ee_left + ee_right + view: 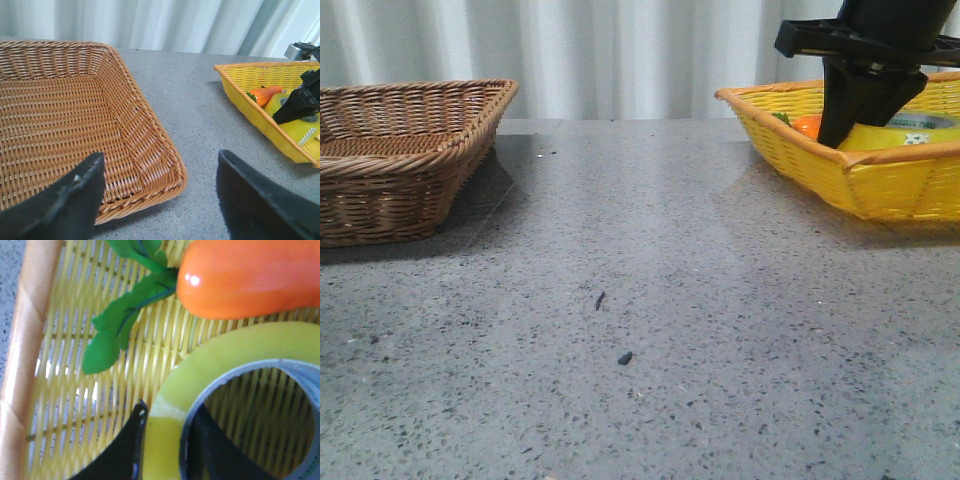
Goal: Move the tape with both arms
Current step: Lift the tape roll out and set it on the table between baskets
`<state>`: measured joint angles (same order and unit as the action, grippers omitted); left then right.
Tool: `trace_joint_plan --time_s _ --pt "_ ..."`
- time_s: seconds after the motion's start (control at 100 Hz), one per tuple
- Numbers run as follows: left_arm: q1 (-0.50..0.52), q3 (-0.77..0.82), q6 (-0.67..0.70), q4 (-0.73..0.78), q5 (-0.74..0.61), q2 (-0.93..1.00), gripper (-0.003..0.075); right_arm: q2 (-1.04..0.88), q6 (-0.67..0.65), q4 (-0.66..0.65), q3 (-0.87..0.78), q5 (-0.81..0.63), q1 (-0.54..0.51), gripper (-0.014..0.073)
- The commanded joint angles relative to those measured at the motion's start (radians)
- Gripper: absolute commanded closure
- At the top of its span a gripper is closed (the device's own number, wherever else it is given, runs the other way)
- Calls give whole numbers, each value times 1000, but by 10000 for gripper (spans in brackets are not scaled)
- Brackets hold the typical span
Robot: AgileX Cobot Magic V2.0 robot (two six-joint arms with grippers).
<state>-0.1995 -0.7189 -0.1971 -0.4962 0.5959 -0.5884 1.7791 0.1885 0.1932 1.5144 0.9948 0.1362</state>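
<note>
Where the worktop (650,300) fills the front view, it reads as grey speckled stone, matte, with two small dark flecks lying near the middle, one a little nearer than the other. Pale pleated curtain (620,55) closes off the far side of the room, white to grey-blue folds, no wall visible. Brown wicker basket (400,155) sits at the far left of the worktop, shallow, rectangular, casting a dark shadow toward the right. Yellow woven basket (880,185) sits at the far right, orange rim, partly cut by the picture edge. Inside it: the tape (905,135), lying flat, glossy yellow, white inner core with green print; just beside it on its left an orange carrot (807,125) with green leaves. Right gripper (162,450) reaches down into the yellow basket; in its wrist view one black finger lies against the outer yellow face of the roll and the other inside the core, so the fingers straddle the roll's wall and grasp it, touching on both sides. Tape still rests low in the basket, its lower part hidden behind the front rim. Left gripper (157,197) hangs above the near right corner of the brown basket; its fingers (75,195) are spread wide, released, nothing between them. Across the worktop its wrist view catches the yellow basket and the right arm.
</note>
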Motion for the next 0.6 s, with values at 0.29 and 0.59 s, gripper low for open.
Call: trace_joint_plan --time_s 0.29,0.59 --pt "-10 -36 9 -19 -59 -8 279 -245 7 3 246 -77 121 645" --pt "-10 -36 9 -19 -77 -8 279 -151 7 17 385 -102 329 645"
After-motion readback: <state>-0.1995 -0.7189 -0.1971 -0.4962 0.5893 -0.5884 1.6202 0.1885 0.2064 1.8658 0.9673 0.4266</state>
